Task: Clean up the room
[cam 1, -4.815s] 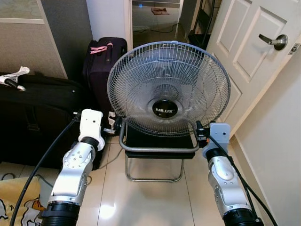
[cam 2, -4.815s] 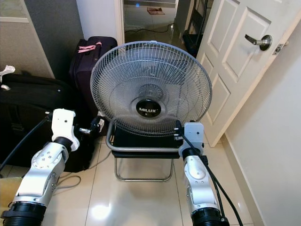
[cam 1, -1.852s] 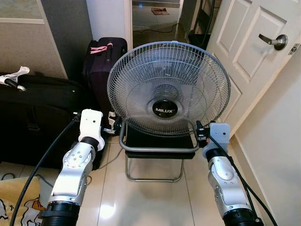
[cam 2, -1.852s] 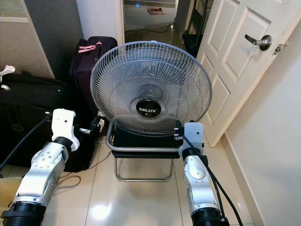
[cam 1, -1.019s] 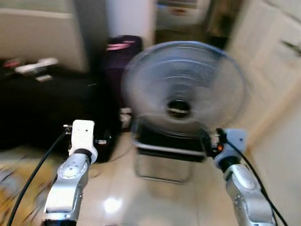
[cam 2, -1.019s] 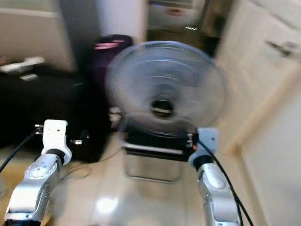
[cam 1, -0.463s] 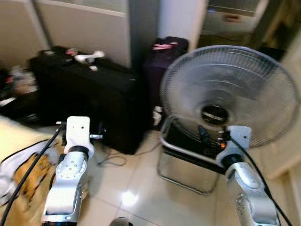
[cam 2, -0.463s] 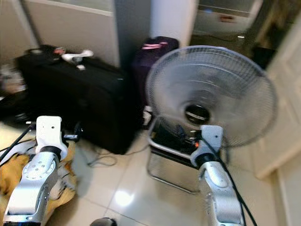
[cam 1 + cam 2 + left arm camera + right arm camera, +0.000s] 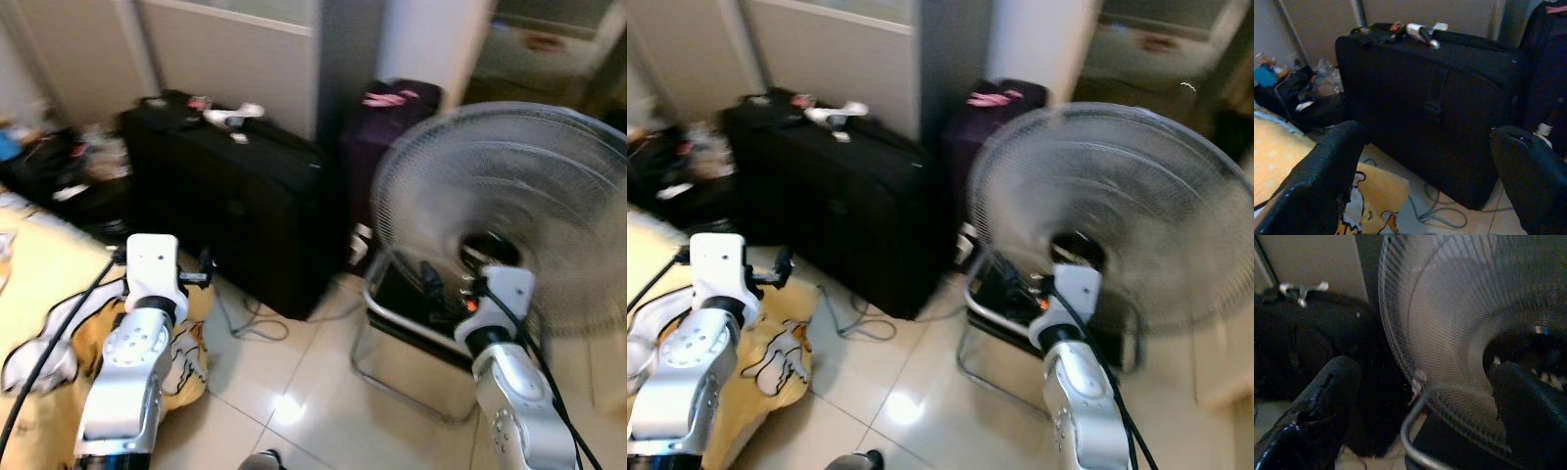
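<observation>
A yellow cartoon-print cloth (image 9: pixel 59 313) lies spread on a bed at the left, under my left arm. My left gripper (image 9: pixel 201 266) hovers above its edge, open and empty; in its wrist view the left gripper (image 9: pixel 1427 134) faces a big black suitcase (image 9: pixel 1449 93). My right gripper (image 9: pixel 429 278) is open and empty too, held just in front of the grey floor fan (image 9: pixel 509 215). In the right wrist view the right gripper (image 9: pixel 1422 369) looks into the fan grille (image 9: pixel 1459 333).
A purple suitcase (image 9: pixel 392 127) stands behind the fan. White items (image 9: pixel 233 115) lie on the black suitcase. Bags and clutter (image 9: pixel 59 166) pile up at the far left against the wall. A grey cable (image 9: pixel 250 328) loops on the tiled floor (image 9: pixel 294 401).
The camera has swung left: the fan now sits at the right, and the yellow cloth and clutter have come into view. Both arms have swung left too.
</observation>
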